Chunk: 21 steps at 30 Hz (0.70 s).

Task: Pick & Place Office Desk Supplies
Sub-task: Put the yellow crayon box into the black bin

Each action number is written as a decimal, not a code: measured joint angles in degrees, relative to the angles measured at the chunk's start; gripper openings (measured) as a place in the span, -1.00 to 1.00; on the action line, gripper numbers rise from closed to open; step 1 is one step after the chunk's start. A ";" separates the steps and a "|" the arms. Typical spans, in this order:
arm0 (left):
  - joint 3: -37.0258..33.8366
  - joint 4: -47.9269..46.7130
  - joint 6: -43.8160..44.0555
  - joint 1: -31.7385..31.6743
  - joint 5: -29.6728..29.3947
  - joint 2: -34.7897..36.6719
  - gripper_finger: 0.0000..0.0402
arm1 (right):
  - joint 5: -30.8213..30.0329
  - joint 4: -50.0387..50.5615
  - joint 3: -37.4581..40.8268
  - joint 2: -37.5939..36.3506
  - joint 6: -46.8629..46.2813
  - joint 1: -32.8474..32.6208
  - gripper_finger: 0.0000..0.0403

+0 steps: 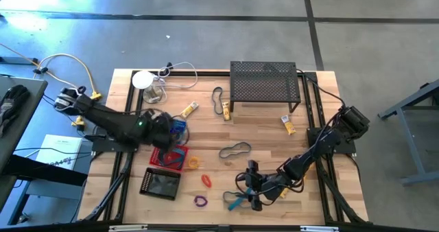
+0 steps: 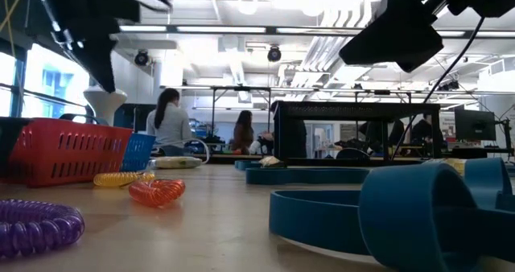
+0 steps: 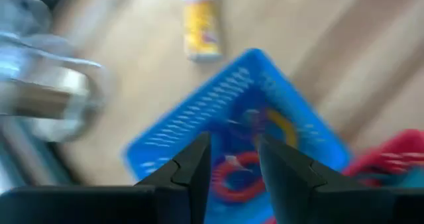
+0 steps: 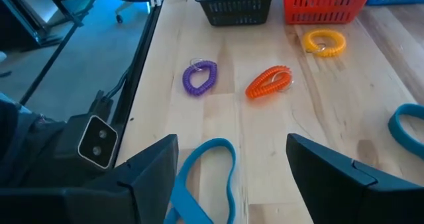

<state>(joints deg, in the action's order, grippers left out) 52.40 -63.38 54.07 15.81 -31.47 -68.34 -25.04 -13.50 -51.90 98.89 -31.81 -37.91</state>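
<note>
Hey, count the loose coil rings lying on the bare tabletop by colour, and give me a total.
Purple coil ring: 1
Orange coil ring: 1
Yellow coil ring: 1
Total: 3

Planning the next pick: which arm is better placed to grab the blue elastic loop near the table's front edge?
The right. The right gripper stands open directly over the blue elastic loop, which lies between its fingers. The left gripper hangs over the blue plastic basket, well away from it.
</note>
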 joint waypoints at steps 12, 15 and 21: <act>0.13 28.08 -19.38 -26.50 16.43 -2.36 -0.40 | 0.02 0.09 0.00 0.00 -5.49 -0.97 0.34; 0.13 31.01 -19.61 -30.24 17.69 -5.50 -0.38 | -0.17 0.41 0.00 0.00 -5.47 -1.81 0.34; 0.09 33.30 -19.36 -35.11 18.93 -12.24 -0.22 | -0.69 1.19 0.02 0.00 -5.49 -3.05 0.34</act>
<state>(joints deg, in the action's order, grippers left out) 52.49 -30.08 34.71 -19.30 -12.53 -80.57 -25.73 -12.31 -51.88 98.89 -37.30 -40.96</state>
